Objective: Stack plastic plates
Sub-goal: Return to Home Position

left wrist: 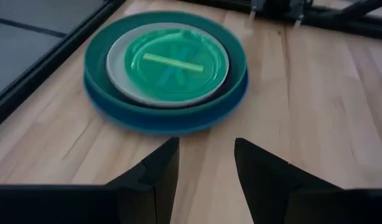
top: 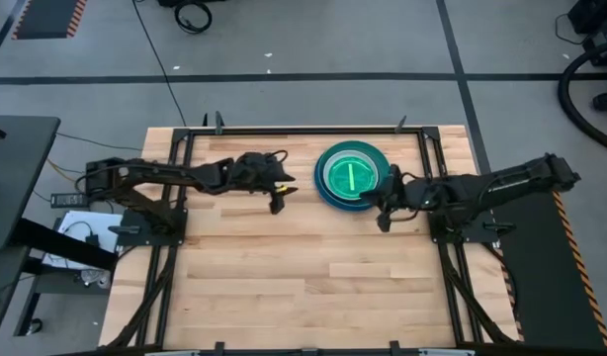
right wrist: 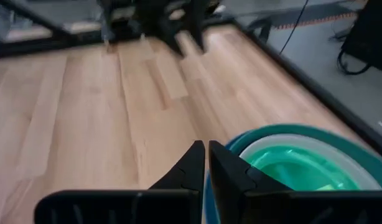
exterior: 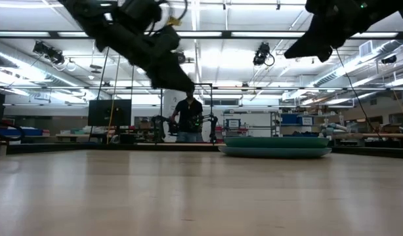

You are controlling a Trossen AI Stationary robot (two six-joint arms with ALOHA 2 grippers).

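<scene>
The plates sit in one stack (top: 351, 176) on the far right-centre of the wooden table. Wide teal and blue plates are at the bottom, a white one is above them, and translucent green ones with a lime bar are on top (left wrist: 169, 62). The low view shows the stack (exterior: 275, 145) resting flat on the table. My left gripper (top: 277, 206) (left wrist: 206, 158) is open and hangs in the air left of the stack. My right gripper (top: 385, 222) (right wrist: 207, 158) is shut. It is raised well above the stack's near-right rim (right wrist: 303, 155).
Black frame rails (top: 303, 130) run along the table's far edge and down both sides. Bare wood (top: 303, 287) covers the near half of the table. A person (exterior: 188, 118) stands in the room beyond the far edge.
</scene>
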